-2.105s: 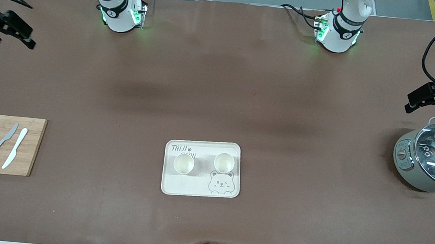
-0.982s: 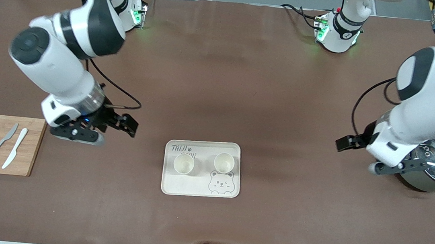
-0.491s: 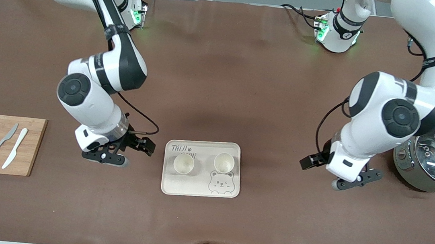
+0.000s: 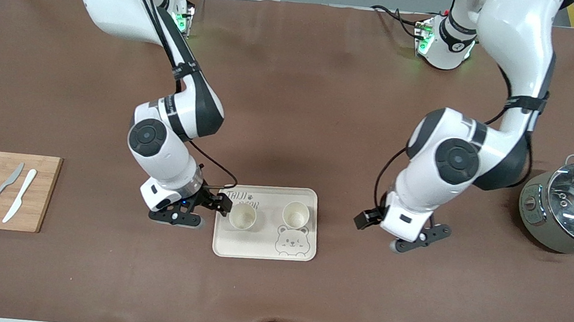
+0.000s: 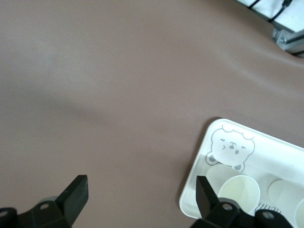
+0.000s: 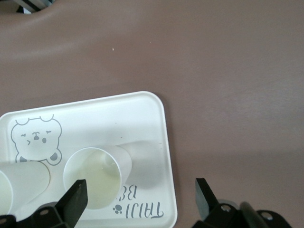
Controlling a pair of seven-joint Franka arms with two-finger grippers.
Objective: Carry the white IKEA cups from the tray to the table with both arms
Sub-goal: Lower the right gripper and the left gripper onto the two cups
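Right gripper (image 4: 195, 214) hanging spread wide, empty, at the tray's (image 4: 262, 252) right-arm edge; left gripper (image 4: 400, 236) likewise spread over bare table between tray and pot (image 4: 570, 207). Both white IKEA cups (image 4: 242, 216) (image 4: 296, 214) sitting upright in the tray. Cutting board (image 4: 38, 193) lying well clear. Closing in from both ends since half a second ago.

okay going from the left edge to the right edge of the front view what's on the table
Cutting board → right gripper → cup toward the right arm's end → second cup → left gripper → pot.
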